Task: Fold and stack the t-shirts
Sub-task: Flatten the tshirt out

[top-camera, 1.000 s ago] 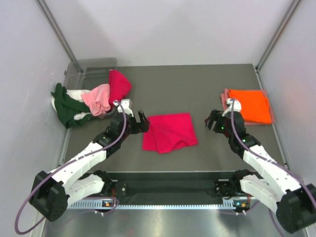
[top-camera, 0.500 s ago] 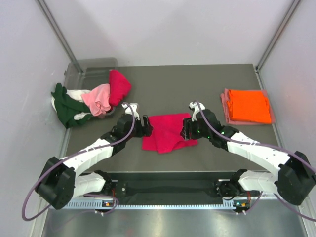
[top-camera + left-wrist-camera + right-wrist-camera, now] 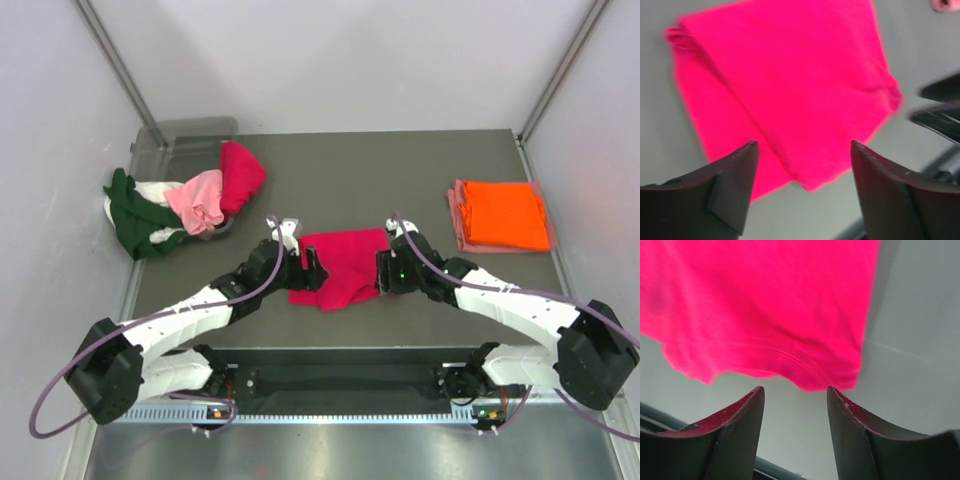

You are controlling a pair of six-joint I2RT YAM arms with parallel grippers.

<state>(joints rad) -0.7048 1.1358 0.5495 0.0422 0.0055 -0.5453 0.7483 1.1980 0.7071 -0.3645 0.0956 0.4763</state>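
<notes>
Flanking the folded crimson cloth t-shirt (image 3: 345, 262) at nine and three o'clock, left gripper (image 3: 312, 271) and right gripper (image 3: 382, 272) gape, probably to lift it.

Set high behind the 6 o'clock edge of the dark grey table (image 3: 400, 170), the overhead camera looks down toward 12 o'clock and takes in the whole surface. Each wrist camera sits close above the cloth, peering down between its own dark, parted fingers: the left end effector (image 3: 804, 145) at 9 o'clock of the folded crimson red cloth t-shirt (image 3: 790, 85), the right end effector (image 3: 795, 389) at 3 o'clock. All three views share that shirt at table centre.
</notes>
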